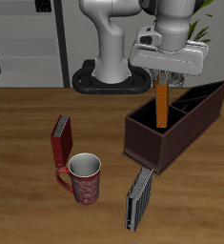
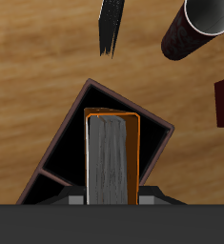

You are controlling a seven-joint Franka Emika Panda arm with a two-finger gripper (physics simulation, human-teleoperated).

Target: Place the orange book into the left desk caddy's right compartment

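My gripper is shut on the orange book, holding it upright by its upper end. The book's lower end dips into the near, squarish section of the left desk caddy, a long dark maroon-brown open box. In the wrist view the book shows end-on, with its grey band framed in orange, over the right compartment. A slanted divider borders that section. I cannot tell whether the book touches the caddy's floor.
A dark red book stands upright beside a red mug. A black-grey book stands near the table's front edge, just before the caddy's near end. The robot's base is at the back.
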